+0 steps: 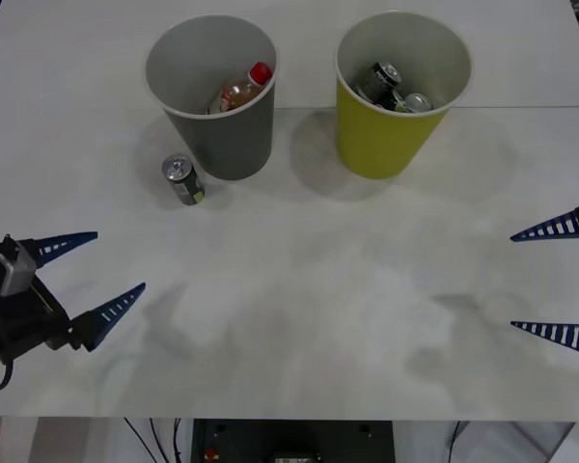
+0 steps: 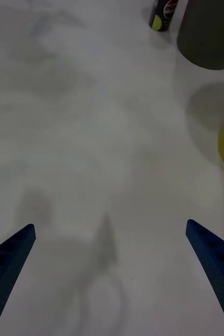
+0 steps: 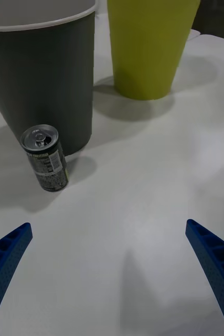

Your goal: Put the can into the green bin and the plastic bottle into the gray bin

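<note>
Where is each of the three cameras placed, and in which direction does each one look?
Front view: above the arms, looking forward and down at the table, with the left hand and right hand at its sides, both open.
Left wrist view: on the left arm, facing the can, gray bin and green bin; its two blue fingers show.
Right wrist view: on the right arm, looking across the table; its blue fingers show.
All three views share the can.

We see bare desk (image 1: 299,318) along its near edge; the can (image 1: 183,180) stands just beside the gray bin (image 1: 234,135).
</note>
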Robot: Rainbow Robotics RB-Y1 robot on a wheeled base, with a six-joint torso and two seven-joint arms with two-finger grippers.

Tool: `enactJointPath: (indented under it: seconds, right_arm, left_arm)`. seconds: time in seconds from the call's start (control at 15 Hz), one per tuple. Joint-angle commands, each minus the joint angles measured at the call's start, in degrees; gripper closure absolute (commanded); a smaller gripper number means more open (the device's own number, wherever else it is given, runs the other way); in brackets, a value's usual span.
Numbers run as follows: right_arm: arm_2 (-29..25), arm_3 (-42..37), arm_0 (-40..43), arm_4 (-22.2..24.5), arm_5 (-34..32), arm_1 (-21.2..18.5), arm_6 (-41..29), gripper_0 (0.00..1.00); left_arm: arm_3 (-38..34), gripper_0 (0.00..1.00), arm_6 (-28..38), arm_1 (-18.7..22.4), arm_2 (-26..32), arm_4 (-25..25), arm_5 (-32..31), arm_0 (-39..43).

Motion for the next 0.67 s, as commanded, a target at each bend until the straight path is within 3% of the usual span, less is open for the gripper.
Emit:
enactJointPath:
  seconds: [0.07,0.67]
  right_arm:
    - [0.0,0.0,0.0,0.0,0.0,0.0,0.0,0.00]
    - [0.0,0.0,0.0,0.0,0.0,0.0,0.0,0.00]
  left_arm:
    - [2.3,0.00,-1.0,-2.9,-2.1,0.1,3.1,-1.9]
    - [17.7,0.00,-21.8,-16.2,-4.1,7.6,2.6,-10.6]
